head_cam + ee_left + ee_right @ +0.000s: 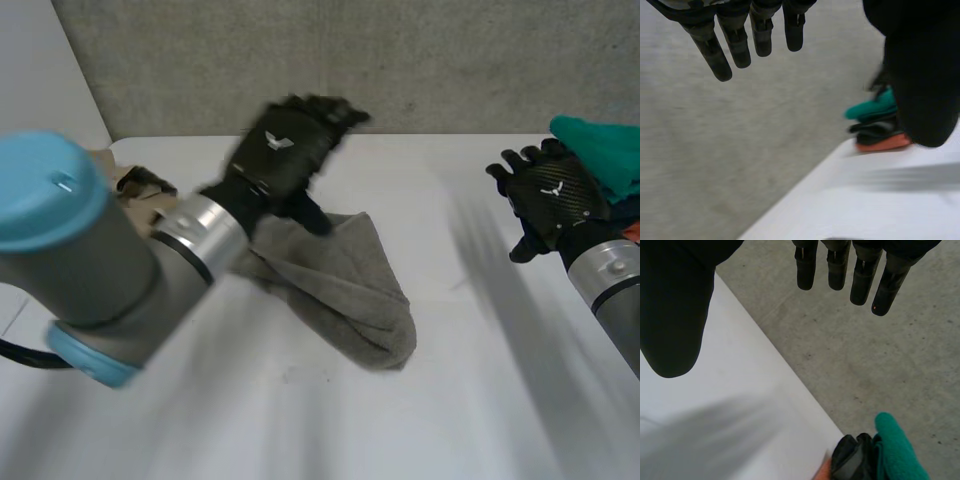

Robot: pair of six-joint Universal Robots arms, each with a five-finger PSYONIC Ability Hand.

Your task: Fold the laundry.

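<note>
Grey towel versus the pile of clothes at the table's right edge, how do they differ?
The grey towel is a single plain piece; the pile of clothes mixes teal, black and orange. The towel lies loosely bunched mid-table, near the left hand; the pile sits stacked at the right edge, by the right hand. Both are cloth, and neither is held.

The grey towel (350,290) is soft matt cloth; the white table (500,400) is smooth and dull. My right hand (552,195) has a woven, faintly glossy back (carbon-like), and the teal cloth (605,150) looks fleecy.
</note>
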